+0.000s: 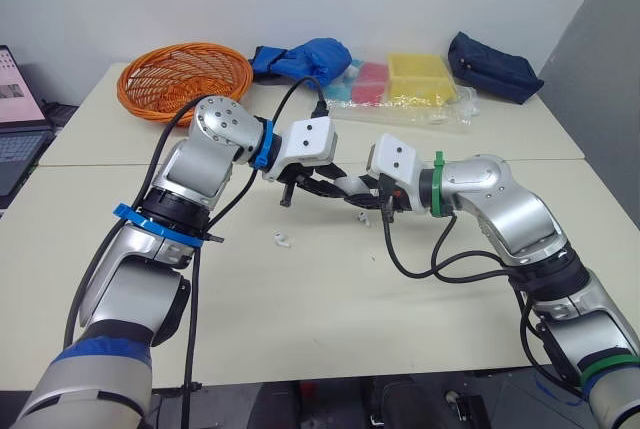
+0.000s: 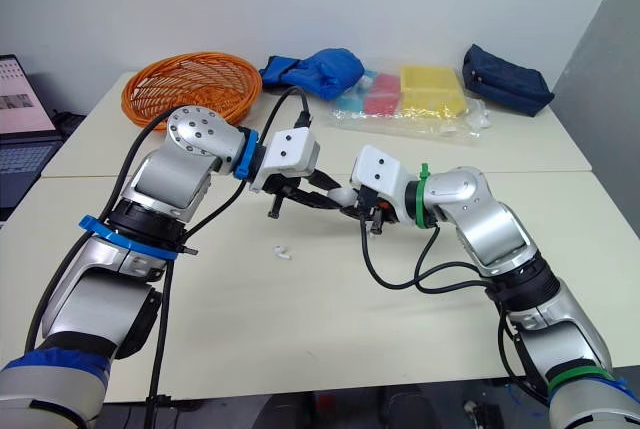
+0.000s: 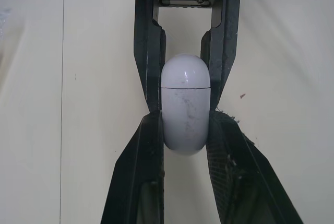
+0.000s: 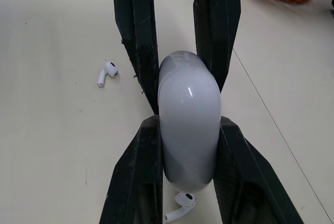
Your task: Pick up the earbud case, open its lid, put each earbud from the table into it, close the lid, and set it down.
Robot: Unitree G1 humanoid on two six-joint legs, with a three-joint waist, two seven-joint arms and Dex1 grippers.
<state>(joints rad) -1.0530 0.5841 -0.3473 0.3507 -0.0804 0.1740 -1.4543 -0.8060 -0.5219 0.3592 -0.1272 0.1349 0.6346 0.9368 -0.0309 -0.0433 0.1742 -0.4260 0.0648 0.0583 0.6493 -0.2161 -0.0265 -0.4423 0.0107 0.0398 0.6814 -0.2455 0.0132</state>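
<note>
The white earbud case (image 3: 185, 109) hangs above the table's middle, its lid closed with the seam showing. My left gripper (image 1: 338, 187) is shut on one end of it and my right gripper (image 1: 366, 195) is shut on the other end, the fingers of both meeting around the case (image 2: 343, 195). One white earbud (image 1: 282, 241) lies on the table in front of and to the left of the case. A second earbud (image 4: 180, 204) lies on the table just below the case.
An orange basket (image 1: 185, 77) stands at the back left. A blue bag (image 1: 305, 57), pink and yellow boxes (image 1: 420, 74) in clear plastic, and a navy pouch (image 1: 492, 67) line the far table. A laptop (image 1: 15, 109) sits at the far left.
</note>
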